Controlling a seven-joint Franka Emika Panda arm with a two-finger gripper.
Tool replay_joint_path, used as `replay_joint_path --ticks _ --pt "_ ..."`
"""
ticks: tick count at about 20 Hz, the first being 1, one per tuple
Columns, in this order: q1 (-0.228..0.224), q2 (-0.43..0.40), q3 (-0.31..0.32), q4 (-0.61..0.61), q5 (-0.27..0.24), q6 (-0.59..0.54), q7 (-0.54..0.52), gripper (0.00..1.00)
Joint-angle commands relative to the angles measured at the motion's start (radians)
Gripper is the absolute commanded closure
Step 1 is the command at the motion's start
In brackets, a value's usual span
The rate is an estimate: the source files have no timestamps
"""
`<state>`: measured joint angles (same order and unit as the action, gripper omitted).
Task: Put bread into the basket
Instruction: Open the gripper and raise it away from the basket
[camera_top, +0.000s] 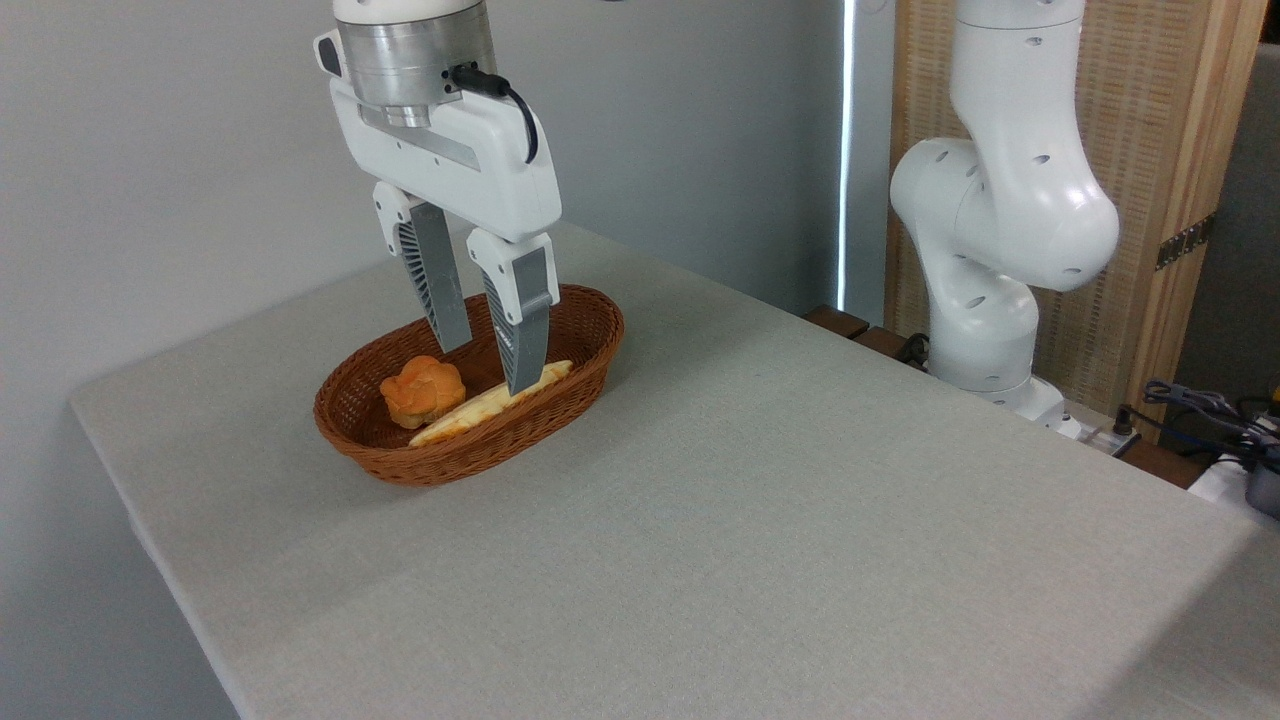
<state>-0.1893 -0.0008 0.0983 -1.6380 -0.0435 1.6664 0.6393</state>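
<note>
A: Wicker basket (590, 345), reddish-brown, oval, on grey table (800, 520). Contents?

B: Bread (480, 405) lies inside along the near wall, pale underside up. Round golden bun (422, 390) just beside it.

A: Gripper (490, 365)?

B: Over the basket, jaws spread. Right fingertip (522, 375) overlaps the bread in view; hard to tell if it touches. Nothing pinched.

Basket (590, 345) sits on table (800, 500), far-left area, well apart from arm base (985, 330) behind table's right edge. In basket: bun (422, 390) at left, bread (480, 405) just right of it, lying lengthwise along near wall. Gripper (490, 365) hangs over basket; in view, right fingertip overlaps bread, contact hard to tell, left one shows behind bun.
</note>
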Motion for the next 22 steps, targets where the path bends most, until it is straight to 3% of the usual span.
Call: replay_joint_path --ticks 1,3,7,10,22 --pt "0.014 -0.004 -0.006 0.021 -0.012 -0.078 0.123 0.0" --pt "0.016 0.002 0.0 0.058 -0.021 -0.112 0.135 0.0" --pt "0.119 0.004 -0.072 0.059 -0.049 -0.111 0.125 0.0" --pt "0.119 0.007 -0.074 0.058 -0.038 -0.084 0.071 0.0" --pt "0.12 0.016 -0.077 0.058 -0.033 -0.051 0.076 0.0"
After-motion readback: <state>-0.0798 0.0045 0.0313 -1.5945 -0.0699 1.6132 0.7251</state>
